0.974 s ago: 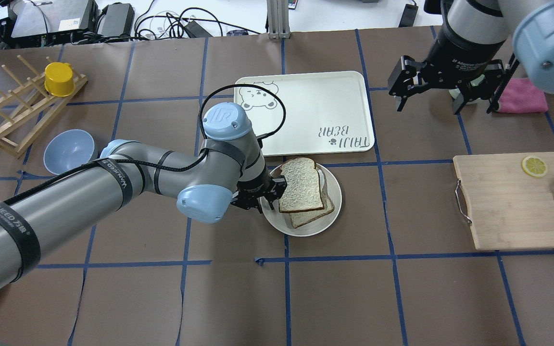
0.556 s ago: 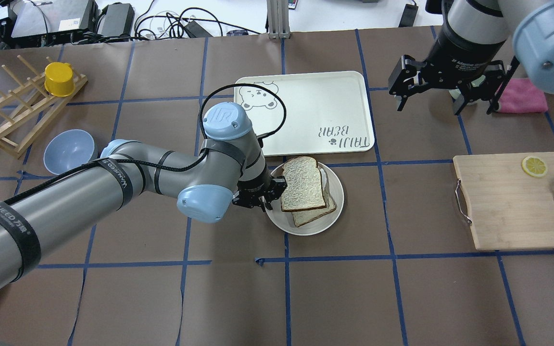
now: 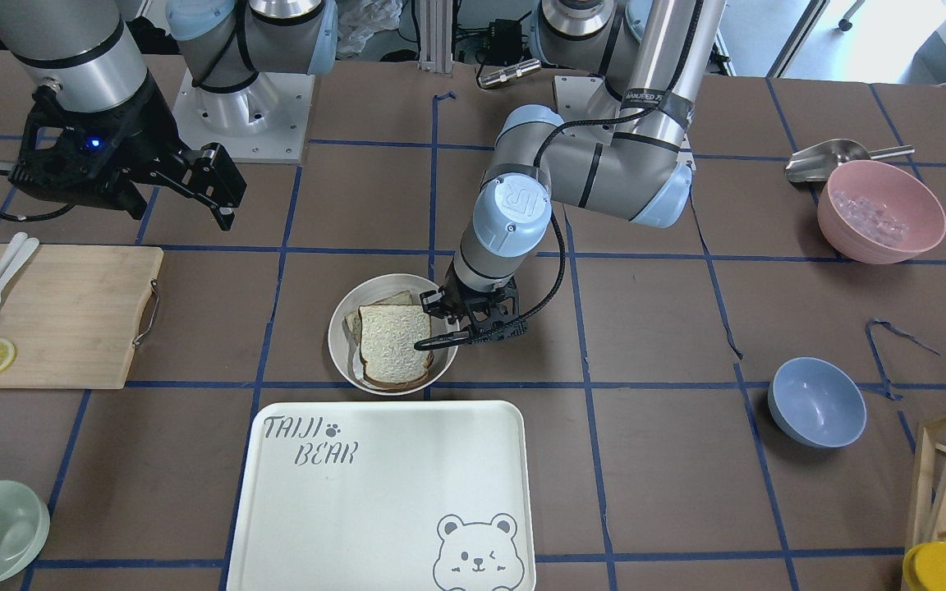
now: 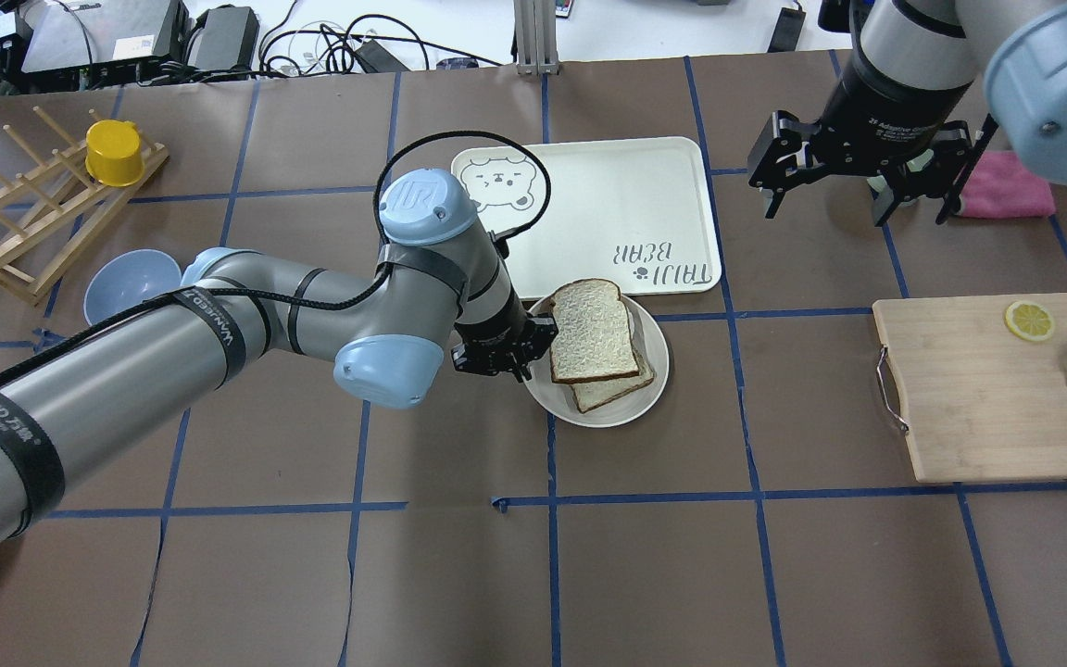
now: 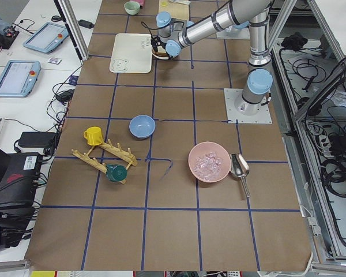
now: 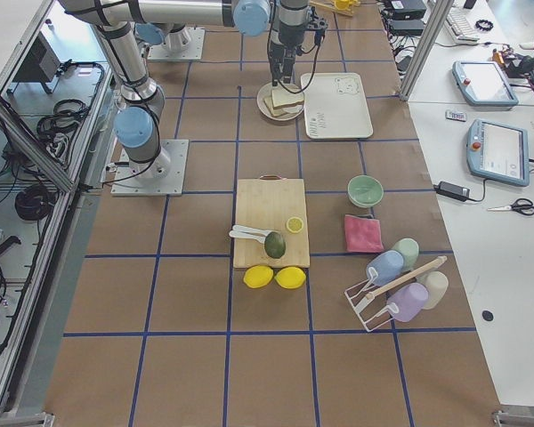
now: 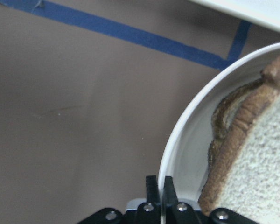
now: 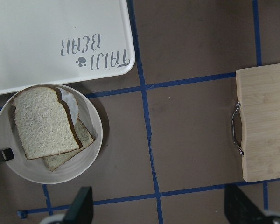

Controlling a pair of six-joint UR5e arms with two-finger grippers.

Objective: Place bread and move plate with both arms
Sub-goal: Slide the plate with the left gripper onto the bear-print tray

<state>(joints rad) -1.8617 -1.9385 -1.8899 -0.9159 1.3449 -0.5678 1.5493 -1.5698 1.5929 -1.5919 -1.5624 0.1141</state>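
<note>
Plainly the plate (image 4: 609,417) is the stiff, smooth part of this load, and it is held just above the table (image 4: 774,556) beside the bear tray (image 4: 608,204), along the tray's robot-side edge; whether the two touch I cannot tell. The bread (image 4: 594,332) lies flat in it on top of a smaller, tanner slice (image 4: 615,393). It is soft, light and loose, so I judge it would slide if the plate tipped. The raised rim is the only sensible place to grip, and a pinch on one side alone looks likely to let the plate droop or slip; a second hold on the opposite rim would level it. The left pincer (image 4: 533,354) is clenched on the rim at the side farthest from the tray's lettered end, its fingers (image 7: 153,187) shut tight with the rim between them. That arm lies low across the table, its wrist bent down. The right pincer (image 4: 825,190) hangs released and empty, well off the tray's lettered end.
</note>
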